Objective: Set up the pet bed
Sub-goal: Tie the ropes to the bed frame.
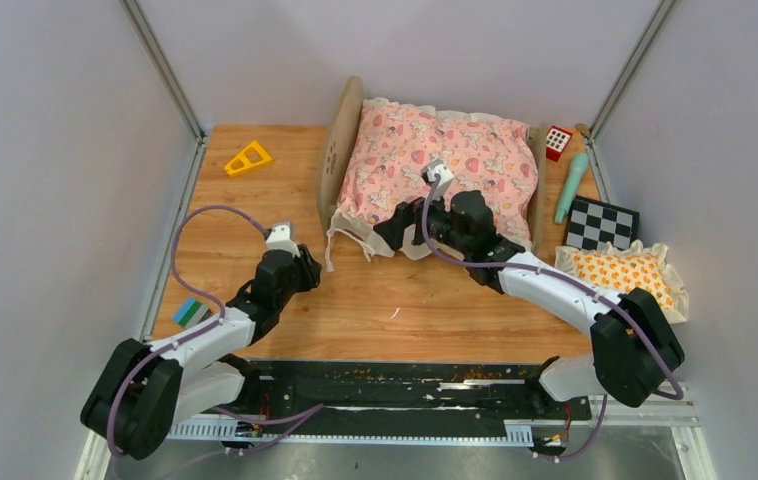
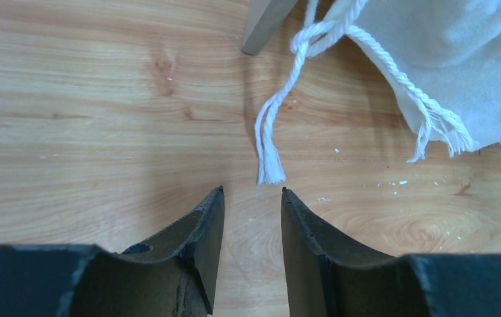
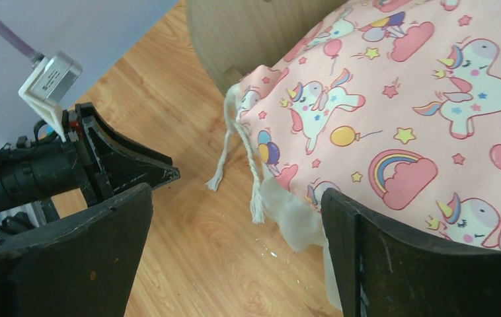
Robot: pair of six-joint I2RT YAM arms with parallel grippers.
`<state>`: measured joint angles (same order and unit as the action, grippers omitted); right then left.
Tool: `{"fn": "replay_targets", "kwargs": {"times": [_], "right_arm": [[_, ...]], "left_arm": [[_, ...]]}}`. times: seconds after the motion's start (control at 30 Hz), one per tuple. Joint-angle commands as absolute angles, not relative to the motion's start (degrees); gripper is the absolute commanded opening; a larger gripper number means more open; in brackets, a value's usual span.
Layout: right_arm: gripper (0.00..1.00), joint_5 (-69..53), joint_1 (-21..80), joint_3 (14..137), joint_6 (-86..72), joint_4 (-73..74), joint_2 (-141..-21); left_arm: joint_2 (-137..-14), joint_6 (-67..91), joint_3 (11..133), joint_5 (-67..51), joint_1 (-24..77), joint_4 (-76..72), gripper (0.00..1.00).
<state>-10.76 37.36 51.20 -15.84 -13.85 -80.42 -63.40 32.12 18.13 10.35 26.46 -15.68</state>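
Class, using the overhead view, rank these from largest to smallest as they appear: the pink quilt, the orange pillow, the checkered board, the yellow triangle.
1. pink quilt
2. orange pillow
3. checkered board
4. yellow triangle

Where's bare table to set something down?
Bare wood: near centre between left arm and right arm, before the pet bed; back-left around the yellow triangle. Crowded: right edge, with checkered board, teal stick, orange pillow.

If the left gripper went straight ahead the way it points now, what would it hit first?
Most likely the frayed end of the white twisted cord, which lies on the wooden table just ahead of the open left gripper. How high the gripper is above the cord is unclear.
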Motion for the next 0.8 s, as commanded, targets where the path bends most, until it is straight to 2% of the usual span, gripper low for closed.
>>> {"fn": "replay_targets", "kwargs": {"times": [0.0,0.13,0.3,0.47,0.77], "right_arm": [[1.0,-20.3,36.6,46.0,-15.8,-27.9,-78.9],[1.0,-29.4,37.1,51.9,-6.4,-19.5,-81.7],[1.0,-30.9,38.1,56.3,4.7,-12.0,-84.8],[1.0,-30.8,39.0,60.6,6.9,-5.7,-88.2],[1.0,-30.6,40.1,60.6,7.7,-5.2,-88.6]], "left_arm": [[-58.8,25.8,14.8,13.3,26.2,-21.8,0.45],[-61.7,19.8,16.5,10.1,26.2,-27.5,0.46],[-70.9,17.1,22.9,6.5,26.2,-28.7,0.47],[-79.1,15.8,27.2,6.0,26.2,-30.0,0.48],[-88.1,14.9,31.7,8.9,26.2,-29.3,0.51]]}}
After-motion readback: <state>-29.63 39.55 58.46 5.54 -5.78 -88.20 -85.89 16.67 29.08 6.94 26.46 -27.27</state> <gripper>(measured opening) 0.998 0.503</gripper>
